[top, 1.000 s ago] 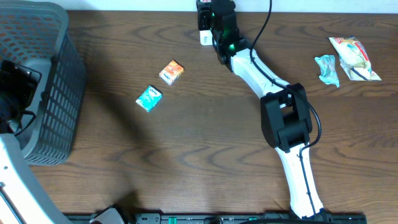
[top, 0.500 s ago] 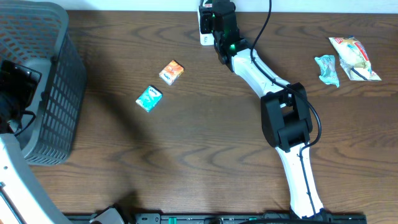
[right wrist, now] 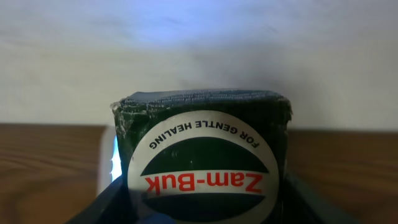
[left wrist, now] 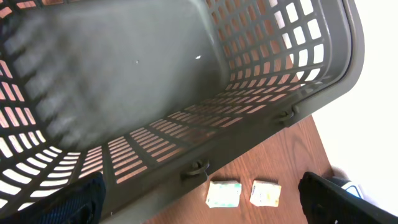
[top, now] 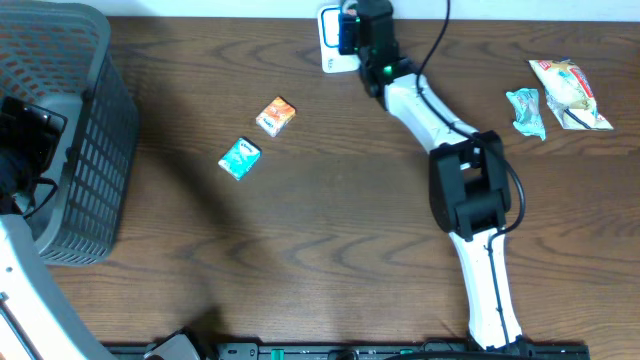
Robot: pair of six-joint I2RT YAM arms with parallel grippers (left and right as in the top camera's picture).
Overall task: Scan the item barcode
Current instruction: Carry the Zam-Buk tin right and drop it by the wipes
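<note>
Rightward and a little toward the near edge is where the right arm has swung over the last second, so the right gripper (top: 362, 30) now sits just beside the white device (top: 333, 45) rather than covering most of it. Its jaws are clamped on the Zam-Buk pack (right wrist: 202, 155), a dark green pack whose round label faces the wrist camera upside down, held up at the back edge of the table (top: 330, 250) close to a pale wall. A bluish-white glow shows at the pack's left side in the wrist view (the device is probably the scanner, though nothing in view confirms that). By my reading, the pick-up and the carry to the scanner are done, and the scan itself is over too. No barcode is visible on any face that shows, so I cannot tell whether it is turned toward the device. The left gripper (left wrist: 209, 199) hangs over the basket (left wrist: 249, 81) with its jaws wide apart and nothing between them. An orange packet (top: 276, 116) and a teal packet (top: 240, 158) lie on the table, well apart from the scanner.
</note>
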